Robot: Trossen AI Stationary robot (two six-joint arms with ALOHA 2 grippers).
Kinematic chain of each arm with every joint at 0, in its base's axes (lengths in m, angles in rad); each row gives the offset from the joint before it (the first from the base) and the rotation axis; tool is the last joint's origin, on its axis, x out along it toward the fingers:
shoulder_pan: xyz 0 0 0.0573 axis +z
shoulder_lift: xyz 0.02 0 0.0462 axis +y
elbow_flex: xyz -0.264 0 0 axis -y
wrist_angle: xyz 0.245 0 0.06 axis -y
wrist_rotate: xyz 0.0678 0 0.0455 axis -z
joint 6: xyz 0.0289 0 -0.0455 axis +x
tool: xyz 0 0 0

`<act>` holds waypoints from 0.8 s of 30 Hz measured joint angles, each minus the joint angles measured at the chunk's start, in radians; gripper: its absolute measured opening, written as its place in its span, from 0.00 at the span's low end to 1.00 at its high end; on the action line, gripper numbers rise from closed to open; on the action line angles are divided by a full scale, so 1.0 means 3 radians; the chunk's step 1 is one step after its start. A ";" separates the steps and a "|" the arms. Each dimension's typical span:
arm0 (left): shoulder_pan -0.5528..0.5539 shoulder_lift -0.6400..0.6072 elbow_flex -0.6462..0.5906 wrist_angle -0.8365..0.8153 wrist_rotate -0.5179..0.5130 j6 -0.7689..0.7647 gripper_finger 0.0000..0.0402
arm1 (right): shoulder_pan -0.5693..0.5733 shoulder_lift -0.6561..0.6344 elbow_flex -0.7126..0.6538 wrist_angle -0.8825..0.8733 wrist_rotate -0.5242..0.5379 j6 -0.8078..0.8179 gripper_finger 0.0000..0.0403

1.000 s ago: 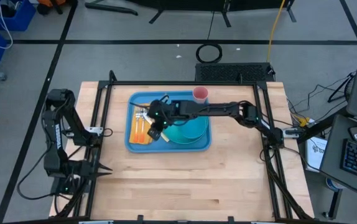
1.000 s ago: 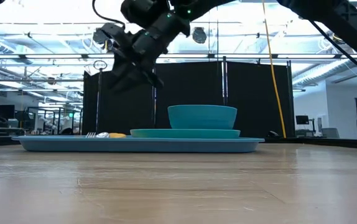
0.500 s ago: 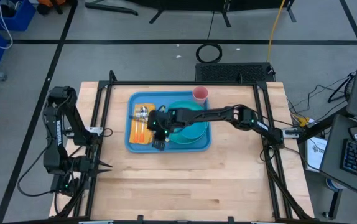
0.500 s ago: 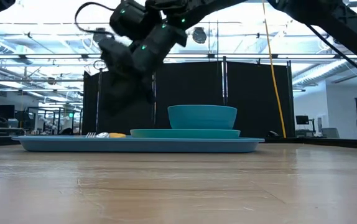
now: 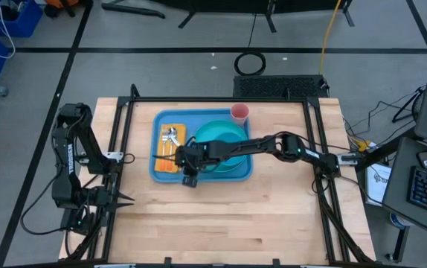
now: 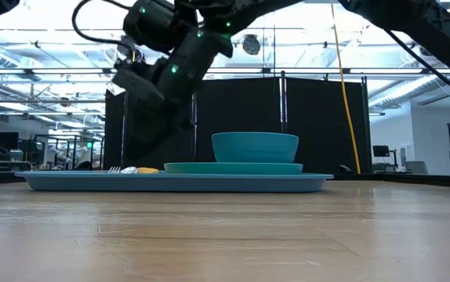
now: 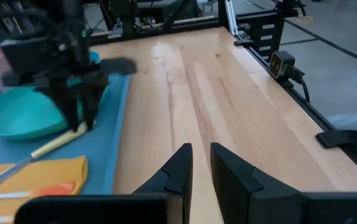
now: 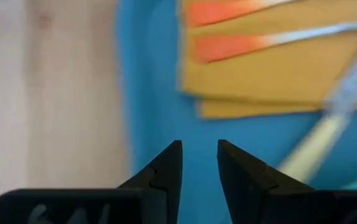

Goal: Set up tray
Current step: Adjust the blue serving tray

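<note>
With the tray (image 5: 201, 173) mid-table and loaded, the right gripper (image 5: 188, 177) hangs over its near rim, jaws slightly parted and empty, so a careless drop could knock the cutlery (image 8: 328, 134) askew, while the left gripper (image 7: 198, 163), narrowly open and empty, waits aside.

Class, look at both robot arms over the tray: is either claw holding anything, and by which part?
Nothing is held. The right claw hangs over the tray's near edge with an empty gap between its fingers; the left claw, parked at the table's left side, is empty too.
</note>
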 joint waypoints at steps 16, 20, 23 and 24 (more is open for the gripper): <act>-0.0004 0.0004 0.0000 0.0210 0.0130 -0.0026 0.16 | 0.0573 -0.0022 0.0000 -0.1240 0.0126 0.0923 0.09; -0.0004 0.0004 0.0000 0.0210 0.0122 -0.0014 0.16 | 0.0638 -0.0123 0.0000 -0.1420 0.0181 0.0950 0.08; -0.0004 0.0004 0.0000 0.0209 0.0108 -0.0004 0.16 | 0.0690 -0.0179 0.0002 -0.1636 0.0442 0.0957 0.09; -0.0003 0.0004 0.0000 0.0208 0.0107 -0.0003 0.16 | 0.0707 -0.0184 0.0001 -0.1705 0.0524 0.0968 0.09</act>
